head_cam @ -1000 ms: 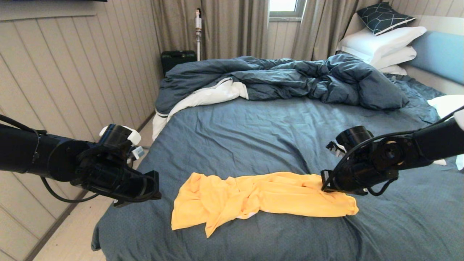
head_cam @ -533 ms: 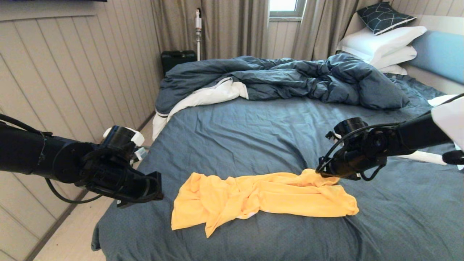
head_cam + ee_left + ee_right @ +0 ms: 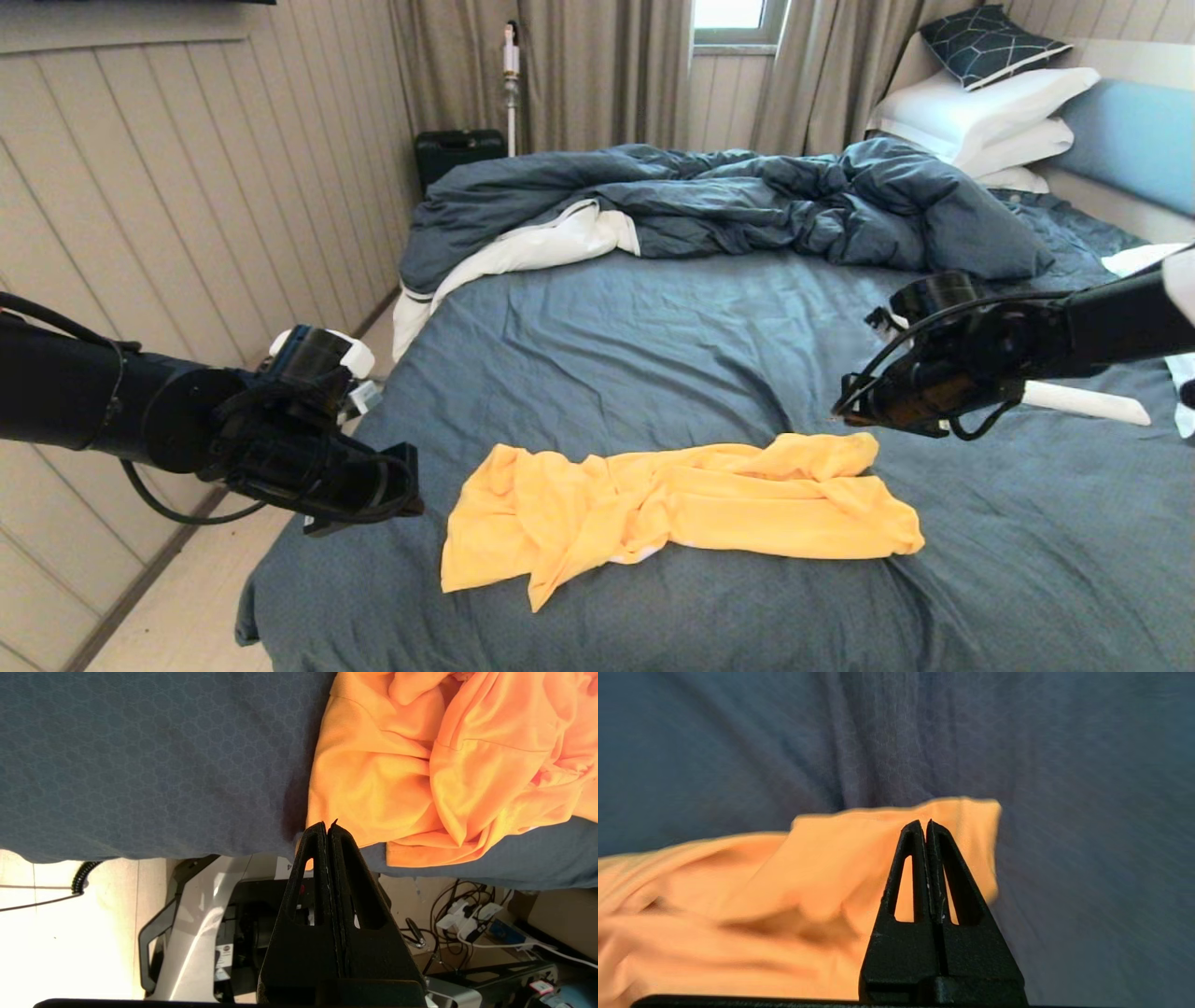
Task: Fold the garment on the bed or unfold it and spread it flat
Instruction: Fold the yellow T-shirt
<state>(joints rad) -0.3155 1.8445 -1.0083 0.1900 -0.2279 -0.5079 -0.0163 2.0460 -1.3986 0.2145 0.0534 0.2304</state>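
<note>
I work in a home bedroom: a bed point(image 3: 653, 317) with rumpled duvet point(image 3: 728, 201), pillows point(image 3: 990, 117) at two o'clock, curtains point(image 3: 597, 65) at twelve.

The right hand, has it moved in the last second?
Yes. The right hand lifted off the T-shirt and now sits shut, higher, nearer the duvet.

Left end effector point(image 3: 328, 828) closed, empty, near the garment point(image 3: 420, 765) at the bed point(image 3: 140, 756) edge
</note>
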